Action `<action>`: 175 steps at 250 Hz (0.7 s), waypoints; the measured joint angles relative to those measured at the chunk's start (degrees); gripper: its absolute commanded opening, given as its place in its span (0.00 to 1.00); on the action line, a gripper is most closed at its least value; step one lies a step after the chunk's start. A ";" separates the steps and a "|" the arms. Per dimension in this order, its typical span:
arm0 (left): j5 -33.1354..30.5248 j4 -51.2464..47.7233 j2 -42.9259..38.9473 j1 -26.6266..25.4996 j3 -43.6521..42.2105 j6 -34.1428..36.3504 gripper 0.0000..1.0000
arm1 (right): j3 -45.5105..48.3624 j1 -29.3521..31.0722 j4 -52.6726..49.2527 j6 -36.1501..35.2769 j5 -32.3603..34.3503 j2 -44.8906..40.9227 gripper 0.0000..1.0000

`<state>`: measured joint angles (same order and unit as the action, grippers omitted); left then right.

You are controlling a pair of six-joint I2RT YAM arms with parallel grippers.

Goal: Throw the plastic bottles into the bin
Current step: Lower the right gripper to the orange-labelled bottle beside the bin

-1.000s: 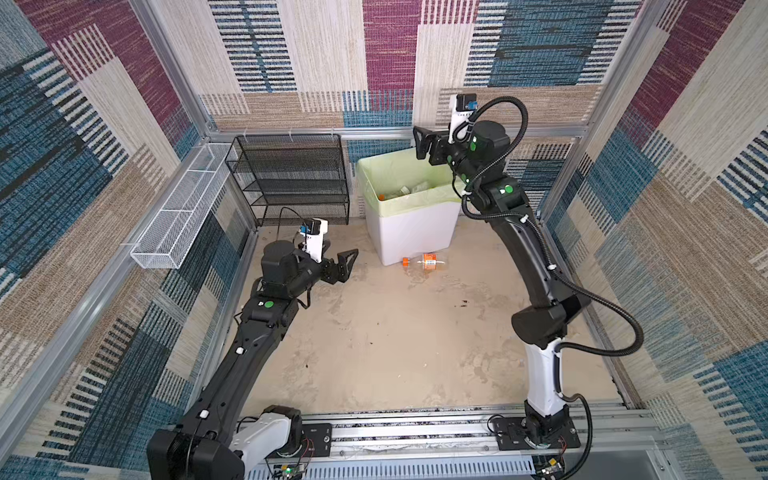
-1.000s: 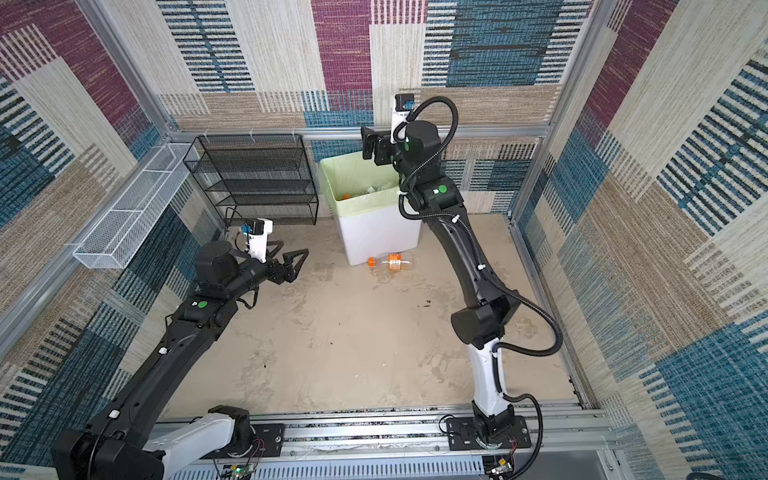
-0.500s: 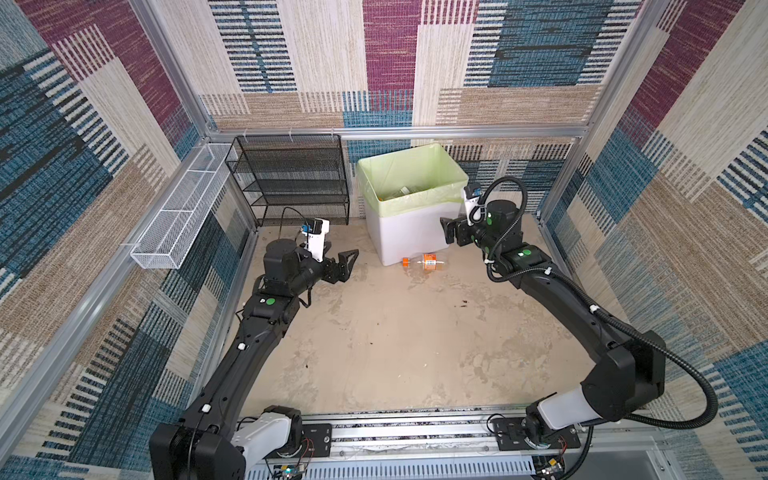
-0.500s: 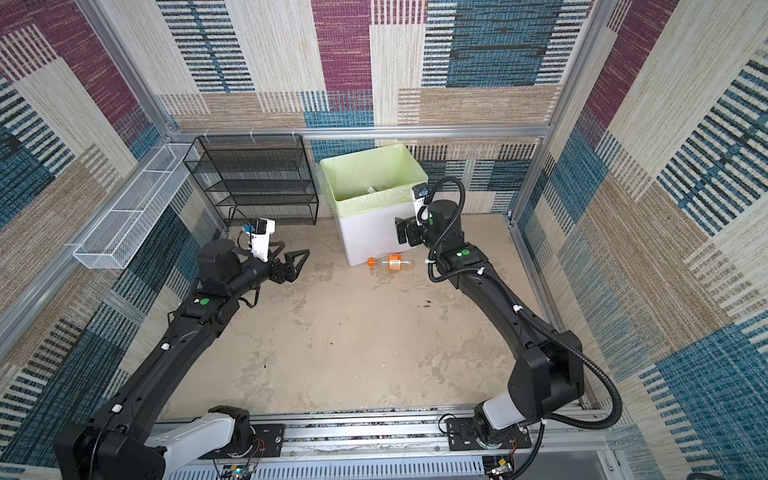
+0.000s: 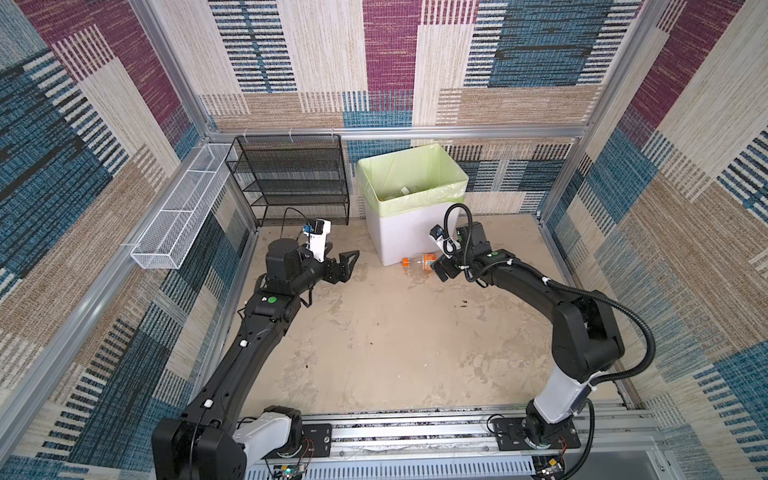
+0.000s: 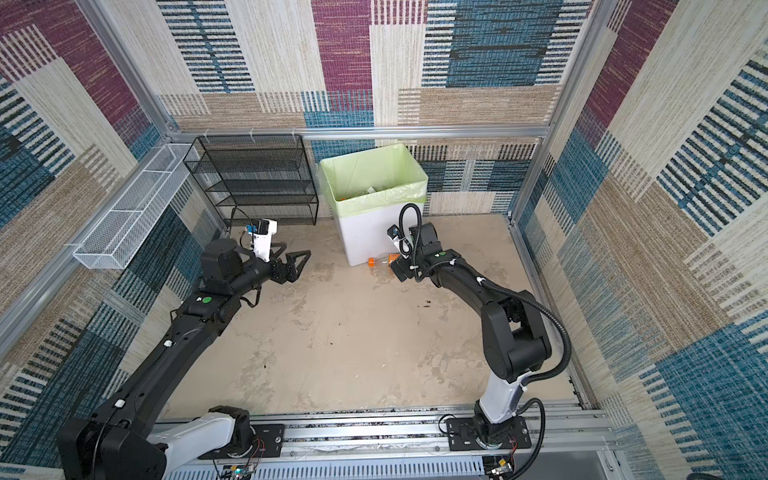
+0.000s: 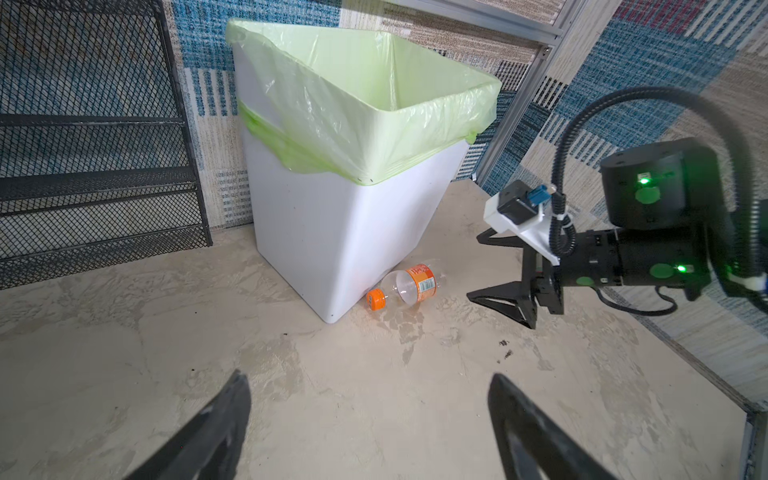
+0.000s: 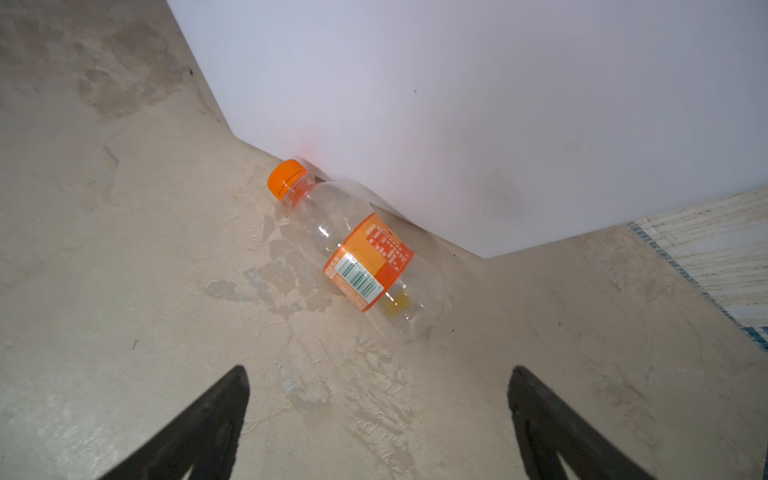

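Clear glossy plastic bottle (image 8: 368, 257), smooth white plastic bin (image 7: 332, 232), rough matt floor (image 5: 395, 340), black metal-mesh rack (image 5: 291, 166)

2 top views overhead; 2 wrist views low, sharing bin (image 7: 332, 232).

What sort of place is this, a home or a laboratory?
Probably a robot test cell: an aluminium frame holds carpet-patterned wall panels, and two robot arms stand on a mounting rail before the bin.

We have brought our right gripper (image 7: 473, 269) down from above the bin (image 5: 409, 241) to the floor (image 5: 395, 332) (a second ago it hung high up there), just right of the bottle (image 8: 357, 257).
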<state>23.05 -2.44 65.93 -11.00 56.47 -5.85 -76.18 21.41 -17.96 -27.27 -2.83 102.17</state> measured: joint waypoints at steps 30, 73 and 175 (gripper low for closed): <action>-0.07 -0.17 0.11 0.00 0.04 0.02 0.90 | -4.17 0.00 -1.86 -4.02 -0.42 4.76 0.96; -0.17 -1.25 -0.04 0.00 0.20 0.17 0.90 | -10.93 0.00 -4.61 -7.76 -2.21 11.34 0.95; -0.28 -2.10 -0.42 0.00 0.42 1.77 0.89 | -15.96 0.11 -4.79 -11.39 -5.84 19.32 0.87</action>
<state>22.76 -4.54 65.52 -11.00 56.88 -4.08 -92.14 21.52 -22.74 -38.65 -8.67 121.49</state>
